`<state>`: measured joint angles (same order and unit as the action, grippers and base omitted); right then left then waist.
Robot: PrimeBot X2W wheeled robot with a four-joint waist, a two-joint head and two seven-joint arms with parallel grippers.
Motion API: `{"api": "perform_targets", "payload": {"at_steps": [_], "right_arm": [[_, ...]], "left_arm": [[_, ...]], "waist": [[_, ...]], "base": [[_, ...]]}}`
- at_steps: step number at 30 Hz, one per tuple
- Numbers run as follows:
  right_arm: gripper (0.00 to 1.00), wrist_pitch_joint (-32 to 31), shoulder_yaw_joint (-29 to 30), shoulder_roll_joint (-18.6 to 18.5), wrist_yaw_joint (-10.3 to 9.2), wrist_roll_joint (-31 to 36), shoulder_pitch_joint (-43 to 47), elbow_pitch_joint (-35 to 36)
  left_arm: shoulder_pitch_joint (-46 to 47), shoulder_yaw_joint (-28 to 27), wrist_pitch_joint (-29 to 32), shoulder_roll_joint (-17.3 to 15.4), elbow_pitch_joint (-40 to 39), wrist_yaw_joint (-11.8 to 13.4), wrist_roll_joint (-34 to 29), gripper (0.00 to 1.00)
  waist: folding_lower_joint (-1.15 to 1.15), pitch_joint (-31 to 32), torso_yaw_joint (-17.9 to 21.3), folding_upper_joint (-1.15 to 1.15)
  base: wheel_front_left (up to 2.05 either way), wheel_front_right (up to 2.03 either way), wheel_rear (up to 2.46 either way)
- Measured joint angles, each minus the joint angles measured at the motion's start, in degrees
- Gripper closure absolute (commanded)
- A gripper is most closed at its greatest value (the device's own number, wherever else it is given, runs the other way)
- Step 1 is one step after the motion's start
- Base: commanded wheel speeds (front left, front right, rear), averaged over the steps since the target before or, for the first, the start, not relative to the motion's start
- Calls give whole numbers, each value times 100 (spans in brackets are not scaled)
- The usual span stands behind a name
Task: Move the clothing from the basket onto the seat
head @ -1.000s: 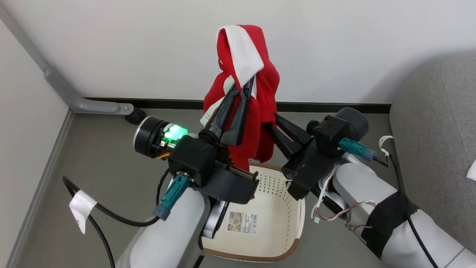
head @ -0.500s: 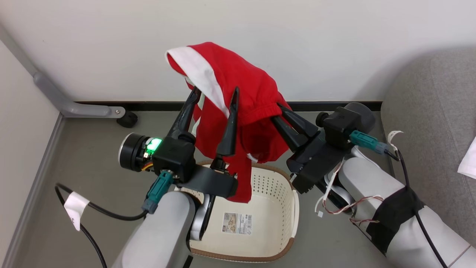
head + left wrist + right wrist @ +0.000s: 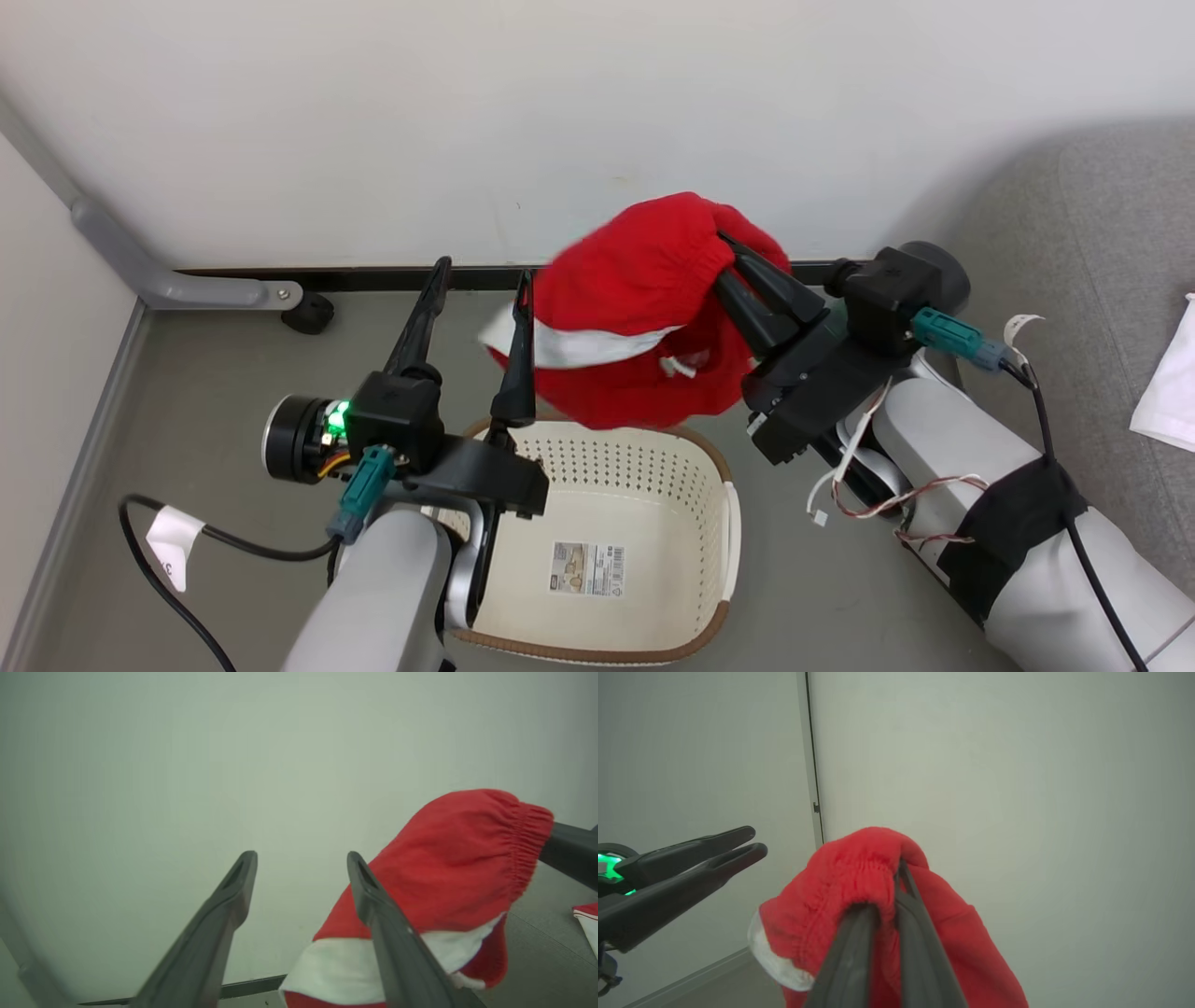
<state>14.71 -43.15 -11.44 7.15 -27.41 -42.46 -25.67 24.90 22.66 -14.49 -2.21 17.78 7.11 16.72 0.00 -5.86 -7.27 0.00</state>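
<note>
The clothing (image 3: 644, 308), a red garment with a white band, hangs bunched above the basket's far rim. My right gripper (image 3: 724, 241) is shut on its gathered red edge, seen close up in the right wrist view with the fingertips (image 3: 901, 865) buried in the clothing (image 3: 850, 891). My left gripper (image 3: 482, 273) stands open just left of the garment, nothing between its fingers; its right finger (image 3: 373, 905) sits beside the clothing (image 3: 448, 872). The cream basket (image 3: 719, 504) is on the floor below, its sticker showing. The grey seat (image 3: 1102, 233) is at the right.
A white wall with a black baseboard (image 3: 392, 277) stands close behind. A grey metal leg with a black caster (image 3: 303, 313) is at the far left. A black cable with a white tag (image 3: 173, 551) trails by my left arm. A white cloth piece (image 3: 1167, 392) lies on the seat.
My left gripper opened and let go of the clothing, then drew back to the left. The garment dropped lower and now hangs from the right gripper alone. The camera shifted slightly.
</note>
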Motion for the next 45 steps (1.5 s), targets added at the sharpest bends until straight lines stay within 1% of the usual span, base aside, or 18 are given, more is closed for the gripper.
{"api": "perform_targets", "payload": {"at_steps": [4, 16, 19, 30, 37, 45], "right_arm": [[100, -1, 32, 0, 0, -92, -6, 2], [100, 0, 138, -10, 0, -131, 28, 51], [100, -1, 146, -4, 0, -131, 35, 81], [100, 0, 322, -10, 0, -131, 33, 127], [100, 0, 388, -20, 0, -131, -6, 116], [100, 0, 458, -80, 0, -131, -44, 43]], "left_arm": [[-112, -100, 0, 2, 200, 0, -10, 0], [-457, -290, 0, -1, 437, 0, -58, 0], [-563, -390, 0, 1, 458, 1, -65, 0], [-740, -483, 0, 0, 457, 1, -222, 0], [-788, -280, 0, -1, 309, 1, -224, 0], [-767, 123, 0, -5, 177, 1, -165, 0]], "waist": [[0, 32, 42, 0], [0, 165, 261, 0], [0, 175, 310, 0], [0, 181, 540, 0], [0, 184, 837, 0], [0, 177, 1313, 0]], "base": [[0, 0, 0], [0, 0, 0], [0, 0, 0], [0, 0, 0], [0, 0, 0], [0, 0, 0]]}}
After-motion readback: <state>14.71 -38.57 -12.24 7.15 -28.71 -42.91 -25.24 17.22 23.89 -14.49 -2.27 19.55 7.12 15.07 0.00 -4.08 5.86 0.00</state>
